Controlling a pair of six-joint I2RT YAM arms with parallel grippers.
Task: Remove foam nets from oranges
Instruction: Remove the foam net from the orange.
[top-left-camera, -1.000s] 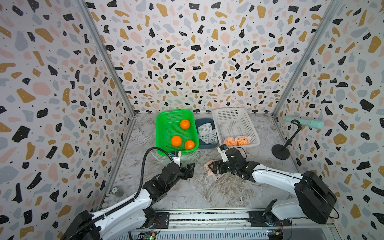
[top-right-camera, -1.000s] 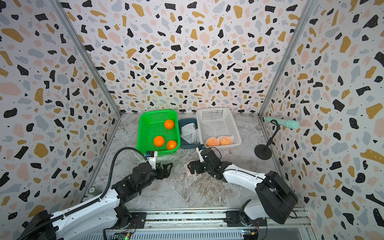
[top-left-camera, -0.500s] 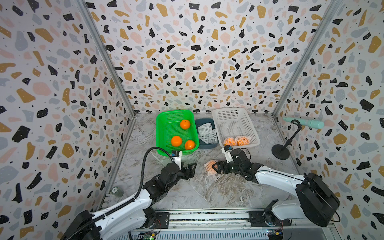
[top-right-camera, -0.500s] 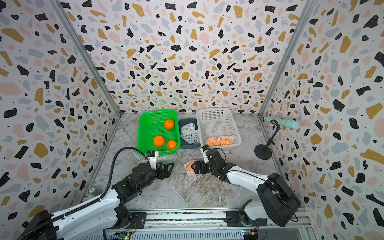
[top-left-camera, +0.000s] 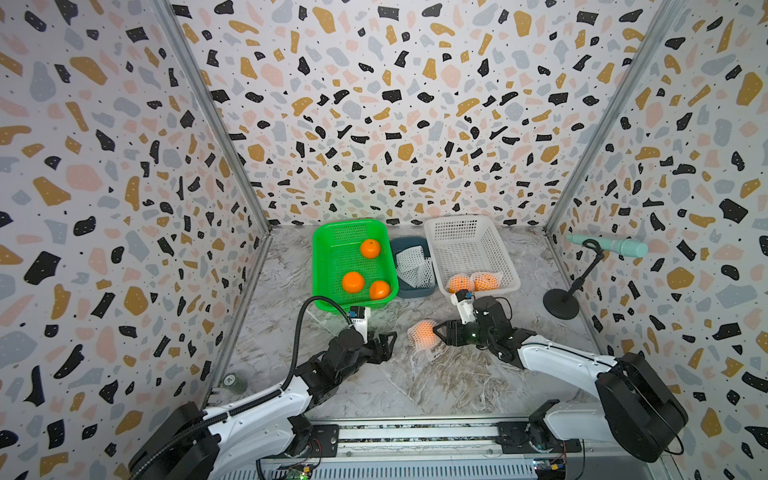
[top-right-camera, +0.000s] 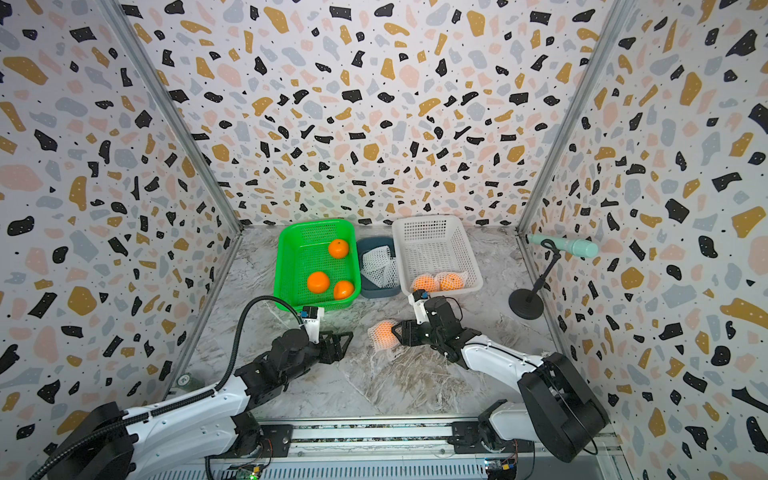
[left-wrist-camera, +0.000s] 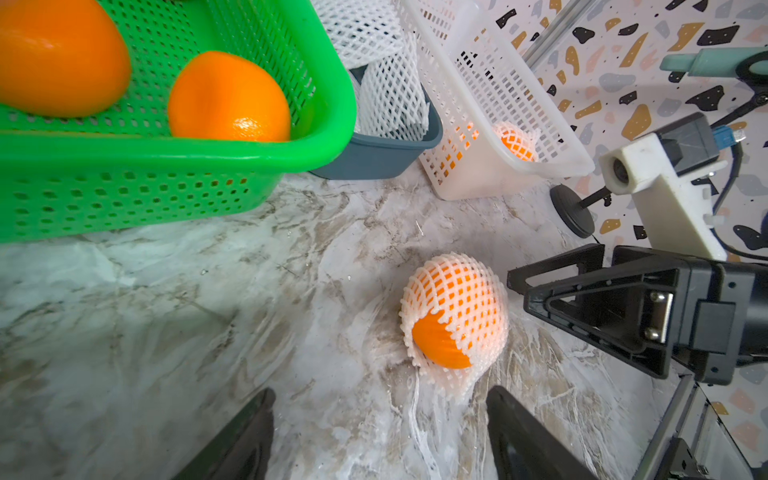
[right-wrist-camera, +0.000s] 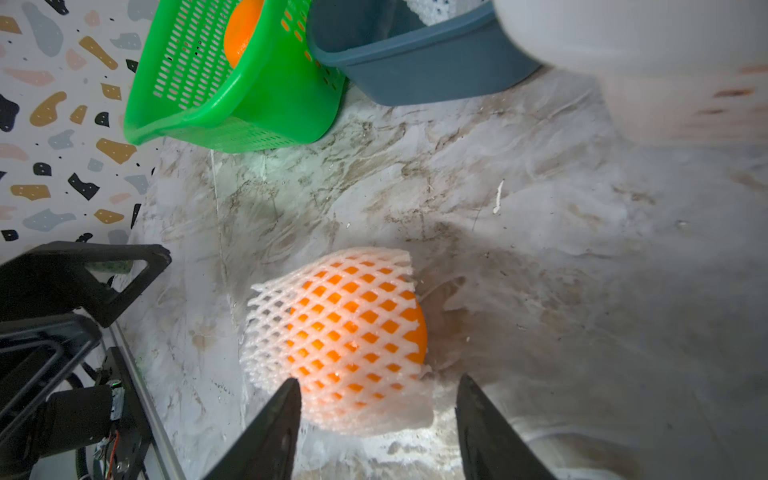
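Netted orange (top-left-camera: 424, 334) on table (top-left-camera: 415, 386), between your right gripper (right-wrist-camera: 378, 379) and left gripper (left-wrist-camera: 380, 392). Right nearer: jaws apart astride loose tail of net (right-wrist-camera: 374, 419), not pinching yet. Net mouth faces left gripper, its jaws spread, empty, just short.

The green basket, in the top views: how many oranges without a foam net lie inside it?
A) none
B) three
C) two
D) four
B: both top views show three bare oranges inside the green basket, none of them in a net.
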